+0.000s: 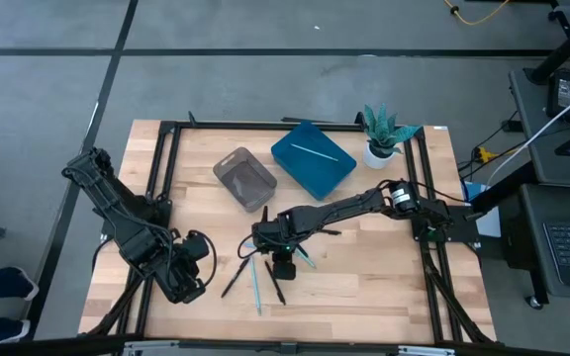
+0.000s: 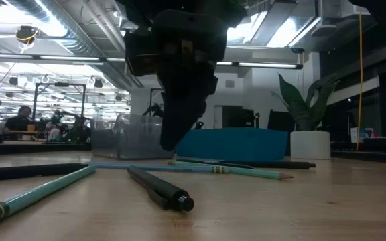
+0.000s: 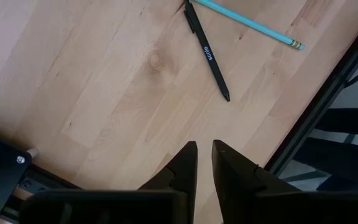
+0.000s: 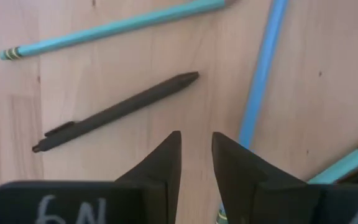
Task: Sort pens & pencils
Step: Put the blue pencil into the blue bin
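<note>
From above, I see my wooden worktop (image 1: 364,287). My right end effector (image 1: 283,265) hangs over the pile of pens & pencils (image 1: 257,277), which lies on the wood in front of the grey bin (image 1: 244,178). The blue bin (image 1: 313,158) sits just beside the grey bin, and one light blue stick (image 1: 314,150) lies inside it. A small plant (image 1: 381,133) stands next to the blue bin. My left end effector (image 1: 192,280) waits near the pile, on the side away from the plant.

From the low view, my right end effector (image 2: 179,127) hangs just above the wood. A black pen (image 2: 159,189) and a blue pencil (image 2: 35,194) lie in front of it. More sticks lie behind, before the two bins.

From my left wrist, my left end effector (image 3: 204,163) has only a thin gap between its fingers. It holds nothing. A black pen (image 3: 207,53) and a blue pencil (image 3: 247,23) lie on the wood beyond it.

From my right wrist, my right end effector (image 4: 196,152) is a little apart and holds nothing. A black pen (image 4: 114,111) lies just past the fingertips. One blue pencil (image 4: 110,28) lies beyond the pen. Another blue stick (image 4: 260,74) runs beside one finger.
</note>
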Action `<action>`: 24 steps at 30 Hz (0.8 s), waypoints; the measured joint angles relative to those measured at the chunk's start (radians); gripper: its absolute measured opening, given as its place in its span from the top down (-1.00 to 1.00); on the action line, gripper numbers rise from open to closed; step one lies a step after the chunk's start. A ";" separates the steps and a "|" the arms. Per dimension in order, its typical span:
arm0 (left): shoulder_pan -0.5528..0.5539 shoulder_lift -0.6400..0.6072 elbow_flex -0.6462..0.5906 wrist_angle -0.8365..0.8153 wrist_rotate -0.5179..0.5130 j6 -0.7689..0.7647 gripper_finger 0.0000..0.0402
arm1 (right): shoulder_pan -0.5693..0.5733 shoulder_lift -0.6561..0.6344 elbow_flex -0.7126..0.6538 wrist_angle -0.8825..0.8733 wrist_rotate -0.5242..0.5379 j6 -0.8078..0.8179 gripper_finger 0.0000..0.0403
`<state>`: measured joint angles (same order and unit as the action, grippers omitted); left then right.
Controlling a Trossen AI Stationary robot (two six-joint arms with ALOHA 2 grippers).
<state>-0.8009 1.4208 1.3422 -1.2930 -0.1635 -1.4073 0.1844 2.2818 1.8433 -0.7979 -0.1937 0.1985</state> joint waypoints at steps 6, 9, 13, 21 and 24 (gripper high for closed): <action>0.000 0.000 0.000 0.000 0.000 0.000 0.78 | -0.003 0.000 -0.028 -0.002 0.011 -0.008 0.54; 0.000 0.000 0.000 0.000 0.000 0.000 0.78 | -0.003 0.011 -0.030 -0.019 0.017 -0.019 0.54; 0.000 0.000 0.000 0.000 0.000 0.000 0.78 | -0.004 0.025 -0.031 -0.027 0.017 -0.020 0.54; 0.000 0.000 0.000 0.000 -0.003 0.003 0.78 | -0.004 0.028 -0.025 -0.022 -0.024 0.002 0.54; 0.000 0.000 0.000 0.000 -0.004 0.004 0.78 | -0.004 0.029 -0.007 -0.018 -0.035 -0.002 0.54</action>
<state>-0.8013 1.4208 1.3422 -1.2930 -0.1673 -1.4033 0.1806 2.3104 1.8366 -0.8158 -0.2291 0.1969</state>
